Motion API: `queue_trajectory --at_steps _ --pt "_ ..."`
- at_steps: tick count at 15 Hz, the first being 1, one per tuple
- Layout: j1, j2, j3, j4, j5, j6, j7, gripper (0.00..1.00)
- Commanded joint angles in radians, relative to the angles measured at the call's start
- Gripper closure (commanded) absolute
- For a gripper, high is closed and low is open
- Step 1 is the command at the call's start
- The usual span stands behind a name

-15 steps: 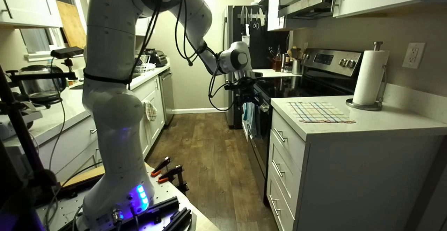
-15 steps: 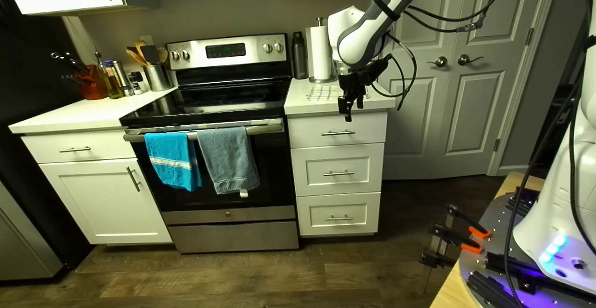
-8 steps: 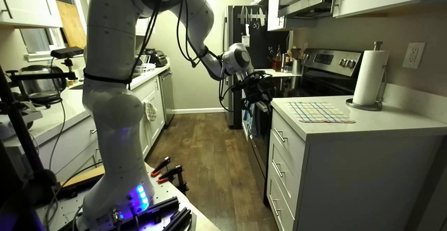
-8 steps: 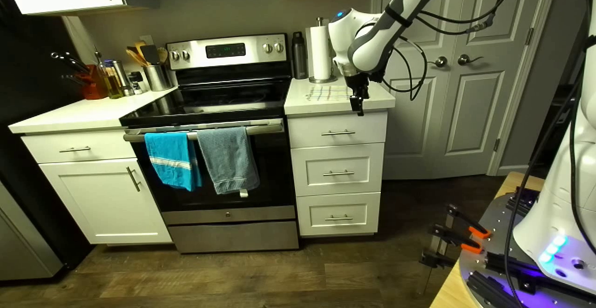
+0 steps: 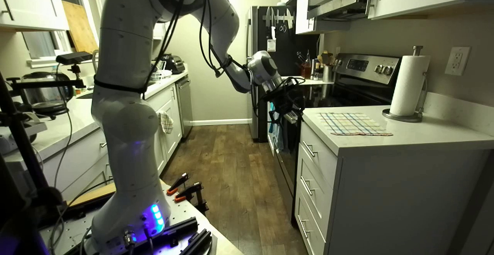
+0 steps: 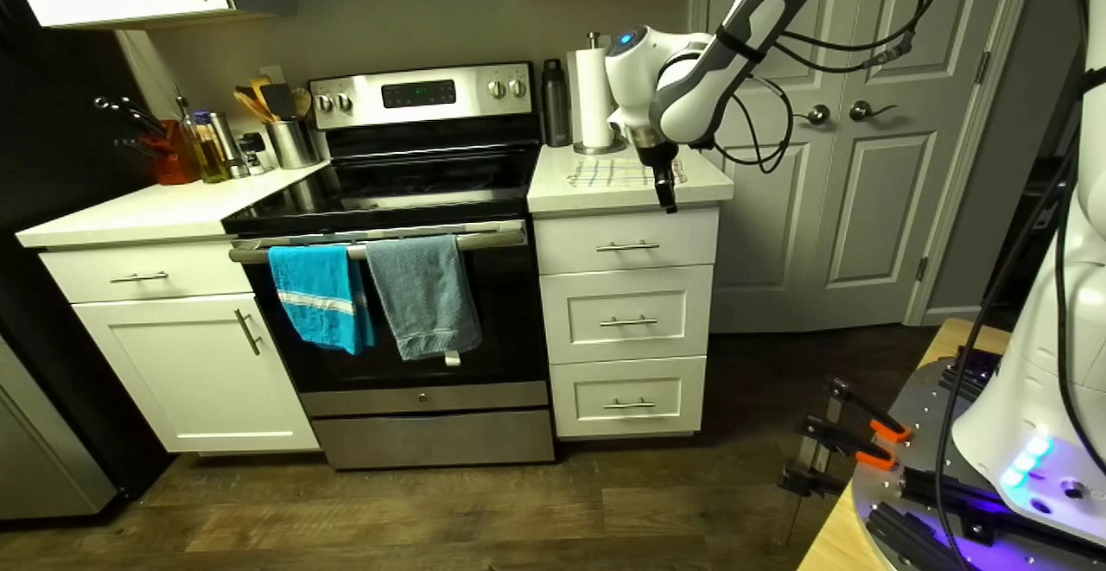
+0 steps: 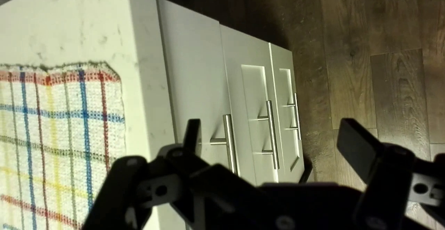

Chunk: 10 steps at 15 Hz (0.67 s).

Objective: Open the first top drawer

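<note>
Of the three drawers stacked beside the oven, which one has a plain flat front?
The top drawer, right under the countertop. The middle drawer and bottom drawer have framed, recessed fronts.

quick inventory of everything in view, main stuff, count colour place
top drawer: 1, white, shut, under counter
lower drawers: 2, white, beneath it
handles: 3, silver, on these drawers
stove: 1, black and steel, beside drawers
towels: 2, blue shades, over oven handle
checked cloth: 1, multicoloured, on counter
paper roll: 1, white, on counter
fridge: 1, black and steel, past stove
microwave: 1, silver, over stove
clamps: 2, black and orange, at edge of table
arm: 1, white, on table
gripper: 1, black, open, near top drawer
</note>
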Motion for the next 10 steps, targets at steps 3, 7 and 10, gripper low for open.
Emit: queue_trajectory --at_steps 3,7,10 --pt "-0.019 0.077 0.015 0.076 -0.077 0.072 -0.086 0.0" --pt "-0.031 0.131 0.025 0.101 -0.057 0.172 -0.134 0.0" --pt "-0.051 0.178 0.042 0.121 -0.012 0.206 -0.203 0.0"
